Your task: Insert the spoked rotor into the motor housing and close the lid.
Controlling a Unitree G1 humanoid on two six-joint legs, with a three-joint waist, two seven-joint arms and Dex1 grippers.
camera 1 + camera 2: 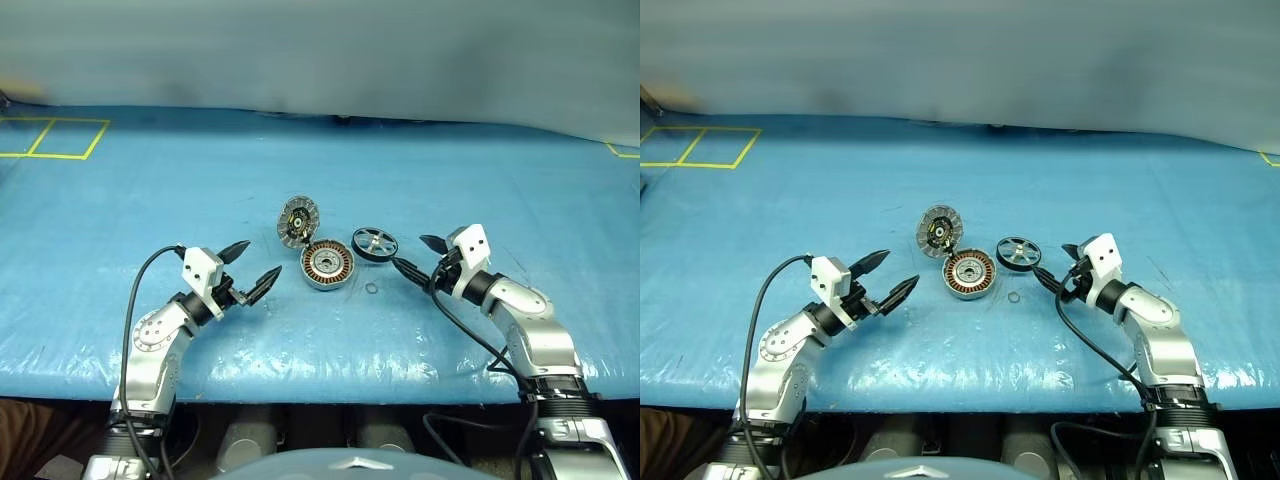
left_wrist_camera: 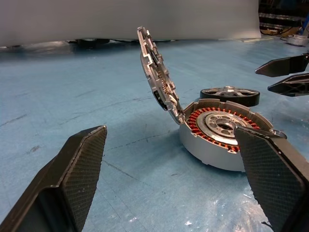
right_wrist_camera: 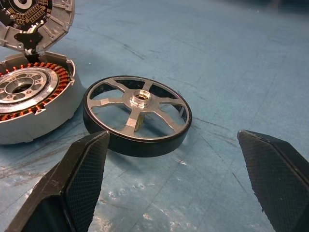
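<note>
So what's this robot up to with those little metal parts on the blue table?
It is about to put a small motor together. The motor housing sits open on the blue table, its lid tilted up at the housing's edge. The spoked rotor lies beside it, not yet inserted, with a tiny ring nearby. The left gripper and right gripper hover on either side, jaws open, holding nothing.

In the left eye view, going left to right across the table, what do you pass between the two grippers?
Left gripper → lid, propped up on edge → motor housing → small wire ring, with the spoked rotor behind it → right gripper.
</note>
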